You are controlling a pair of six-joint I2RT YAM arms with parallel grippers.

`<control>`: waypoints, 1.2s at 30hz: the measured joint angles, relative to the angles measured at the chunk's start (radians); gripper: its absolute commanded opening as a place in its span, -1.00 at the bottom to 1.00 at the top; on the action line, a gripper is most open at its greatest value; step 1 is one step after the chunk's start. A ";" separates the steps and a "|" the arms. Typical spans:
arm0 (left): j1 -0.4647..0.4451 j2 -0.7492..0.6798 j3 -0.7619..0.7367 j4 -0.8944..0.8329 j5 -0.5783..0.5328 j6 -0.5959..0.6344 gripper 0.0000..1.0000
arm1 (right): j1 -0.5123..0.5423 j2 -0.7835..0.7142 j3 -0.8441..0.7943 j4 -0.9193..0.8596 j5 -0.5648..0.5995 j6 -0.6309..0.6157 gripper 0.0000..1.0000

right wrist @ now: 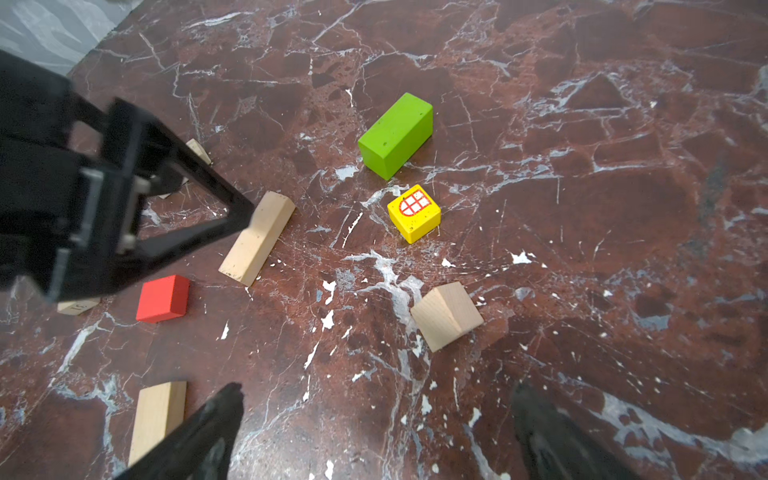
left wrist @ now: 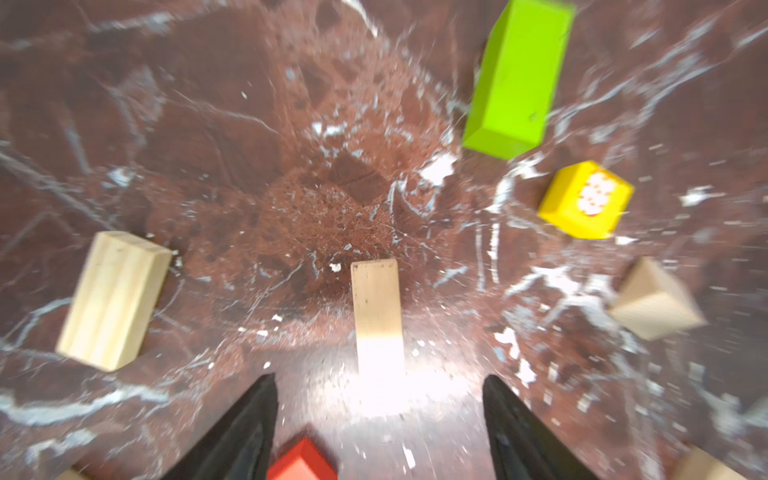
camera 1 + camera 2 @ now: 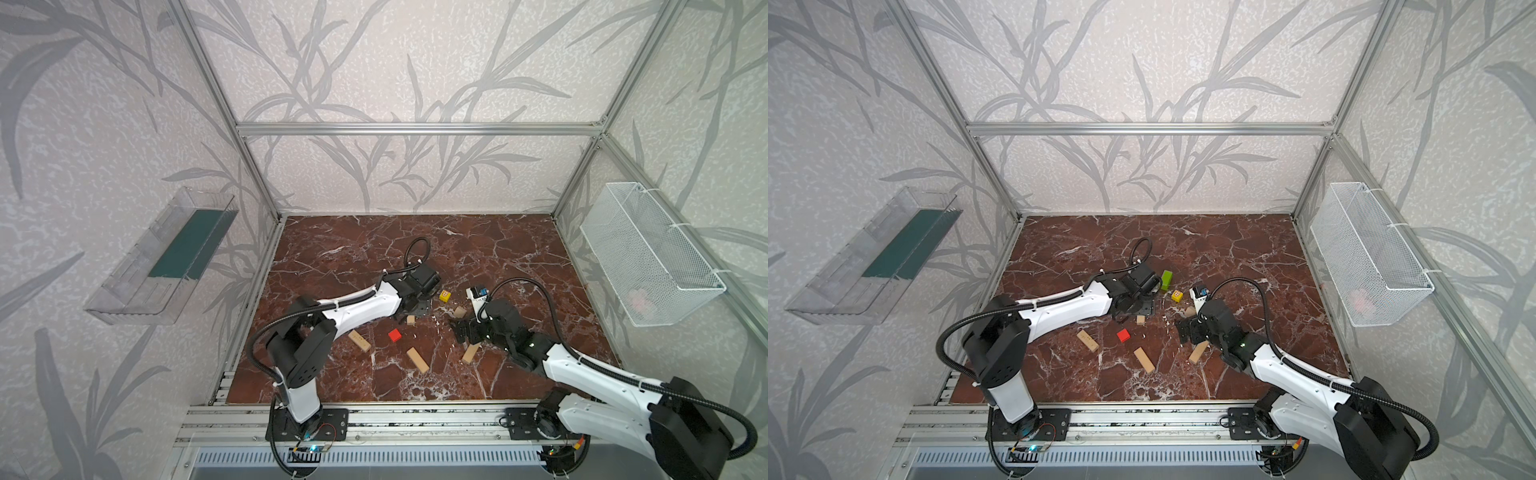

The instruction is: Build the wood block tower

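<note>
Red-brown marble table carries the wood blocks, each lying singly and none resting on another, as I watch from the remote station. The left gripper sits low over the surface with its jaws apart. A pale plank lies lengthwise in the gap, its near end between the two fingertips, with bare marble showing on either side in the left wrist view. From the right wrist view one fingertip sits right at that plank's end, too blurred for me to tell whether it touches. The red cube lies just behind the jaws and a second plank lies off to one side. The lime-green bar, yellow cube and small plain piece lie on the other side. The right gripper hovers with jaws spread wide and nothing between them. The small plain piece lies nearest ahead of it, and a further plank lies just beside one finger.
</note>
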 measured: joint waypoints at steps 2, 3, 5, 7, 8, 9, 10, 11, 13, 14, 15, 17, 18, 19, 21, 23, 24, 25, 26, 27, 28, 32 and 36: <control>0.000 -0.067 -0.028 0.005 0.002 0.011 0.71 | 0.000 -0.009 0.017 -0.042 0.005 0.019 0.98; 0.000 -0.096 -0.045 0.009 0.002 0.015 0.74 | 0.000 -0.010 0.027 -0.062 0.011 0.024 0.98; 0.000 -0.164 -0.093 0.013 0.007 0.026 0.82 | 0.005 -0.009 0.067 -0.134 0.030 0.038 0.98; 0.000 -0.219 -0.140 0.016 0.012 0.036 0.87 | 0.015 -0.009 0.104 -0.192 0.048 0.050 0.99; 0.000 -0.251 -0.166 0.015 0.014 0.040 0.89 | 0.024 -0.009 0.120 -0.219 0.055 0.053 0.99; 0.000 -0.275 -0.187 0.016 0.017 0.042 0.91 | 0.036 -0.009 0.134 -0.242 0.061 0.055 0.99; 0.000 -0.304 -0.210 0.018 0.021 0.046 0.94 | 0.055 -0.009 0.148 -0.274 0.072 0.059 0.99; 0.000 -0.337 -0.236 0.020 0.026 0.050 0.96 | 0.079 -0.009 0.161 -0.306 0.082 0.064 0.99; 0.000 -0.399 -0.284 0.037 0.036 0.056 0.99 | 0.121 -0.007 0.183 -0.362 0.103 0.071 0.99; 0.000 -0.435 -0.312 0.045 0.042 0.058 0.99 | 0.148 -0.003 0.196 -0.394 0.111 0.073 0.99; 0.000 -0.466 -0.335 0.053 0.047 0.060 0.99 | 0.166 0.002 0.206 -0.416 0.116 0.075 0.99; 0.000 -0.535 -0.381 0.064 0.060 0.060 0.99 | 0.212 0.018 0.229 -0.465 0.130 0.084 0.99; 0.000 -0.567 -0.401 0.070 0.065 0.060 0.99 | 0.233 0.027 0.238 -0.483 0.134 0.090 0.99; 0.000 -0.598 -0.420 0.077 0.070 0.060 0.99 | 0.264 0.041 0.248 -0.503 0.137 0.098 1.00; 0.000 -0.652 -0.452 0.082 0.080 0.059 0.99 | 0.320 0.068 0.262 -0.528 0.144 0.113 1.00; 0.000 -0.706 -0.486 0.087 0.087 0.055 0.99 | 0.383 0.100 0.273 -0.550 0.148 0.130 0.97; 0.000 -0.725 -0.500 0.089 0.090 0.054 0.99 | 0.408 0.115 0.277 -0.555 0.148 0.137 0.94; 0.000 -0.747 -0.516 0.088 0.091 0.050 0.99 | 0.435 0.137 0.283 -0.563 0.148 0.148 0.91; 0.000 -0.767 -0.530 0.087 0.093 0.045 0.99 | 0.457 0.156 0.287 -0.565 0.147 0.157 0.87; 0.000 -0.784 -0.544 0.088 0.094 0.041 0.99 | 0.476 0.174 0.291 -0.566 0.147 0.165 0.84; 0.000 -0.805 -0.561 0.089 0.096 0.035 0.99 | 0.498 0.198 0.296 -0.565 0.148 0.174 0.82; 0.000 -0.877 -0.626 0.084 0.105 0.008 0.99 | 0.597 0.288 0.340 -0.566 0.175 0.188 0.78; 0.000 -0.912 -0.650 0.074 0.105 -0.006 0.99 | 0.634 0.389 0.412 -0.562 0.185 0.206 0.69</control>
